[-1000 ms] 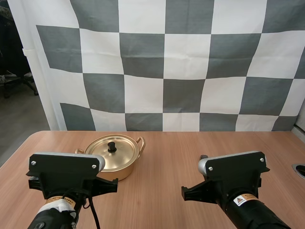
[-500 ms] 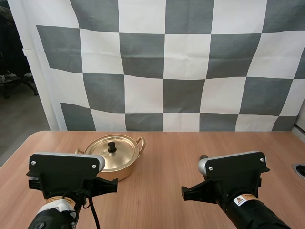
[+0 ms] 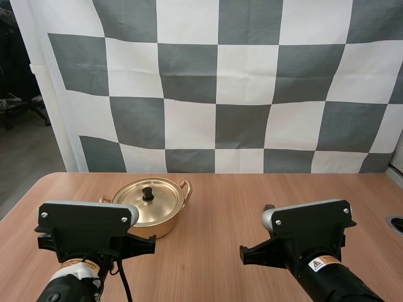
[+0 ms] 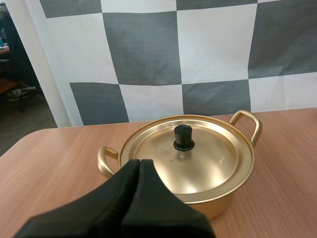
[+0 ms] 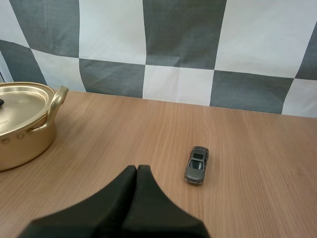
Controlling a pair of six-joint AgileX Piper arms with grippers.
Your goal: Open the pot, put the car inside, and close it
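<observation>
- While both arms sit low at the near end of the brown wooden table [image 3: 220, 201], the round gold metal pot [image 3: 167, 223] stands on it, in front of the left arm.
- The flat gold lid [image 4: 198, 168] is on the pot, so the pot is closed.
- A small black knob [image 4: 184, 137] sticks up from the middle of the lid.
- The pot has a loop handle on each side.
- The left gripper [image 4: 139, 161] has its two black fingers pressed together like one dark wedge, with nothing in them. Its tip points at the pot from just in front of it.
- The right gripper [image 5: 137, 167] has its fingers together too, and it holds nothing.
- The little dark grey toy car [image 5: 196, 164] sits on the bare table near the right gripper's tip, not touching it.
- The car is well apart from the pot.
</observation>
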